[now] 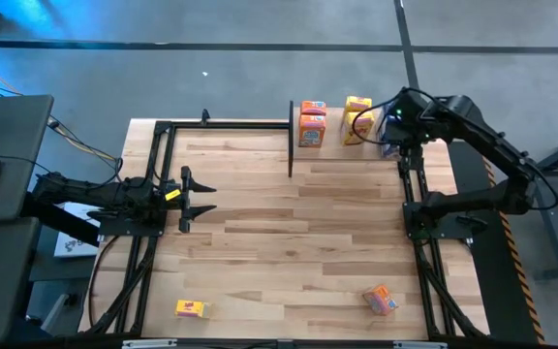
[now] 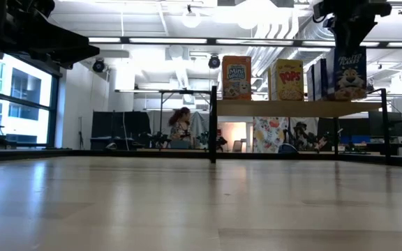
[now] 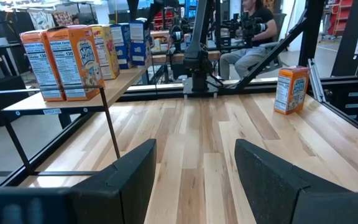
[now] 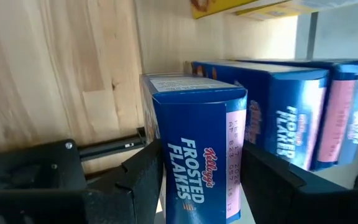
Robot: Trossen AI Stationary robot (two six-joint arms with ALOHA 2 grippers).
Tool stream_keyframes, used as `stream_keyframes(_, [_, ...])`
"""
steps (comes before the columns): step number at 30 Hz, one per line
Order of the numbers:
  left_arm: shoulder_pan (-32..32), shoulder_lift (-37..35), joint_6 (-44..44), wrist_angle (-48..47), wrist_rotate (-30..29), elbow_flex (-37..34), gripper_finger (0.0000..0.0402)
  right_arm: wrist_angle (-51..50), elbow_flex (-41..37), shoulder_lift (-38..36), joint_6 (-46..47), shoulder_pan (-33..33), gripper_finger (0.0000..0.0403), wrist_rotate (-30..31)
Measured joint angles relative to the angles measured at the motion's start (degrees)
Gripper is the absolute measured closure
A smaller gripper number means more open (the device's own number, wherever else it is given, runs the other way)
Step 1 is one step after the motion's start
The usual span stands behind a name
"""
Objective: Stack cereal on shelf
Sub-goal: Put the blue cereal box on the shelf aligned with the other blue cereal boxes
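- The left pincer (image 1: 204,197) is seen waiting at the left side of the surface (image 1: 298,242), fingers spread, nothing held.
- A yellow cereal box (image 1: 190,308) is spotted near-left, an orange one (image 1: 380,300) near-right.
- Orange (image 1: 312,123) and yellow boxes (image 1: 357,119) are stood on the far shelf (image 2: 292,107).
- At the shelf's right end, a blue Frosted Flakes box (image 4: 197,143) is pinched by the right pincer (image 4: 197,180), beside other blue boxes (image 4: 291,112).

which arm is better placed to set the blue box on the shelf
Right. The right gripper is already shut on the blue Frosted Flakes box over the shelf, beside other blue boxes. The left gripper sits open and empty far across the table.
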Motion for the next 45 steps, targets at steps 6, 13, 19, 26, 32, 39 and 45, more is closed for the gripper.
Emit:
stream_keyframes(6, [0.0,0.0,0.0,0.0,0.0,0.0,0.0194,0.0,-0.8,0.0,0.1,0.0,0.0217,0.2])
stream_keyframes(13, [0.0,0.0,0.0,0.0,0.0,0.0,0.0194,1.7,-0.8,0.0,0.9,0.0,0.0217,-0.5])
stream_keyframes(19, [0.0,0.0,0.0,0.0,0.0,0.0,0.0194,2.0,-0.8,0.0,0.9,0.0,0.0217,0.0])
stream_keyframes(26, [0.0,0.0,0.0,0.0,0.0,0.0,0.0194,2.2,-0.8,0.0,0.6,0.0,0.0217,0.5])
stream_keyframes(32, [0.0,0.0,0.0,0.0,0.0,0.0,0.0194,2.6,-0.8,1.4,0.5,0.0,0.0217,0.8])
stream_keyframes(39, [0.0,0.0,0.0,0.0,0.0,0.0,0.0194,2.4,-0.8,1.5,0.8,0.0,0.0217,0.9])
stream_keyframes(45, [0.0,0.0,0.0,0.0,0.0,0.0,0.0194,2.1,-0.8,1.5,0.7,0.0,0.0217,1.0])
